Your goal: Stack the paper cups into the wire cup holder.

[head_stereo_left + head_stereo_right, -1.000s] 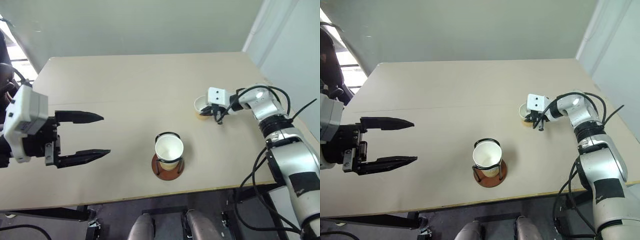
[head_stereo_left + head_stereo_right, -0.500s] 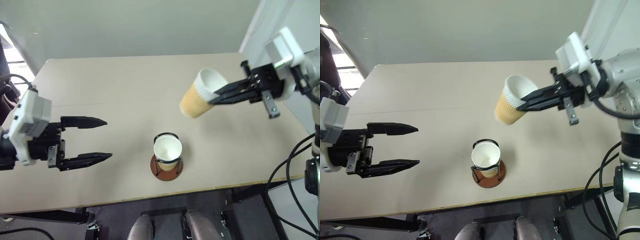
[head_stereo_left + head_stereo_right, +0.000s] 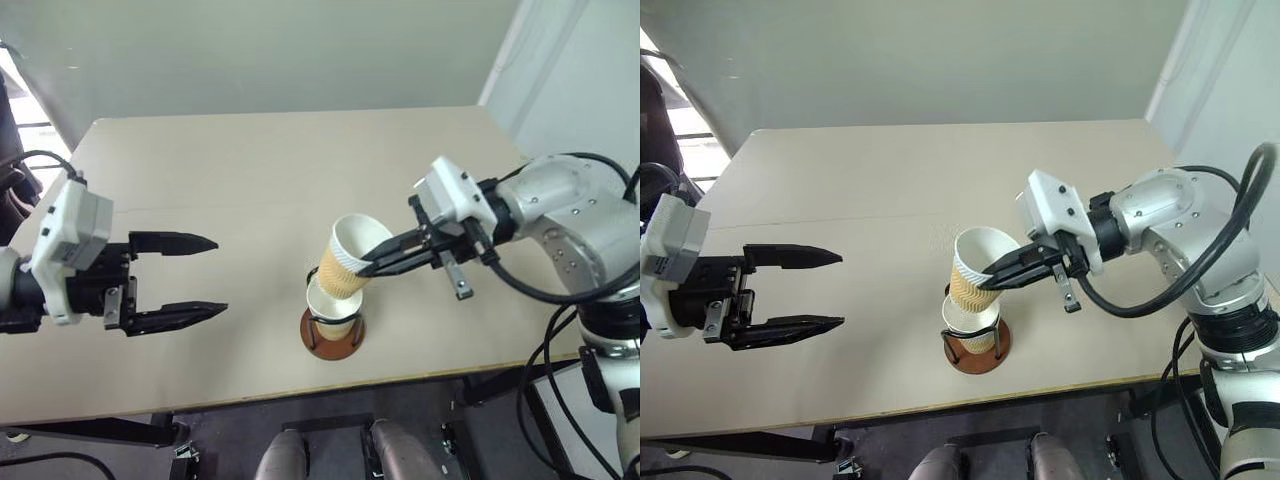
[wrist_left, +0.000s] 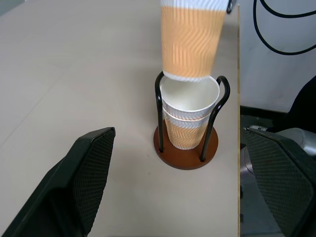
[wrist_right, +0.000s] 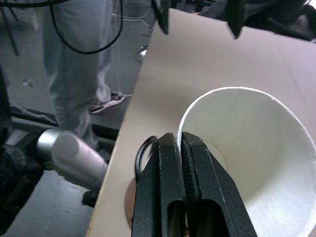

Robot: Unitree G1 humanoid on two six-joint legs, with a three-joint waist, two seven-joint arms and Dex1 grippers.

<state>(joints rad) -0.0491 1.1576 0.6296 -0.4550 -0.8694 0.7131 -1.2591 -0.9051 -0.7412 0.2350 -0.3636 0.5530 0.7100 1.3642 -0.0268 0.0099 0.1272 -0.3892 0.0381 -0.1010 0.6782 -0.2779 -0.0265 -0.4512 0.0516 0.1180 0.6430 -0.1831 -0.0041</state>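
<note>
R gripper [image 3: 992, 274] is clenched on the rim of a paper cup [image 3: 974, 270], one finger inside the wall, one outside. The held cup hangs in the air, tilted, its base just above the mouth of the stacked cups [image 4: 189, 116] in the wire cup holder [image 4: 186, 149]. From the L wrist view the held cup's bottom sits right at the top of the wire loops [image 4: 220, 96], not yet seated in the cup below; can't tell if it touches the rim.

Holder stands on the table [image 3: 250, 170] near the front edge, roughly centre. Reddish-brown disc base, black wires upright round the nested cups; two rims show there, one inside the other.

L gripper [image 3: 205, 275] is released, fingers spread wide w/ nothing between them. It hovers over the left part of the table, pointing right toward the holder, well apart from it.

R wrist view: a person's legs [image 5: 84, 64] stand on the floor beyond the table edge.
</note>
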